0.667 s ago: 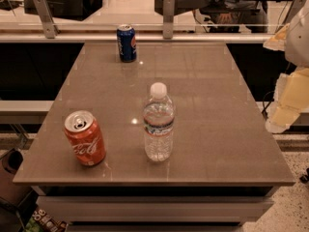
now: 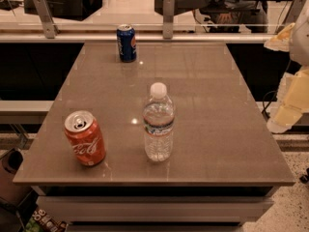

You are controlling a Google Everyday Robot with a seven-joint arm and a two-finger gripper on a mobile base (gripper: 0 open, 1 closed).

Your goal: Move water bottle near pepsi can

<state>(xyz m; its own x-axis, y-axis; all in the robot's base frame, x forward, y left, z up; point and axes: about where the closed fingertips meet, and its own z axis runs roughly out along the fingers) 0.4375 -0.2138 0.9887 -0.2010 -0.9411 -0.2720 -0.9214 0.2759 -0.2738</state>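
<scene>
Water bottle (image 2: 158,122) upright, front of centre on table (image 2: 227,129), short of front edge. Open surface behind, up to pepsi can (image 2: 126,43) by far edge, well apart. Red can (image 2: 85,138) near, to left. Gripper (image 2: 288,111) beyond right edge, off table; it is open.

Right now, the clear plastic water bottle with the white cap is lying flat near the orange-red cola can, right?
No: the camera view shows the water bottle standing upright near the orange-red cola can. The gripper hangs beside the brown table.
</scene>
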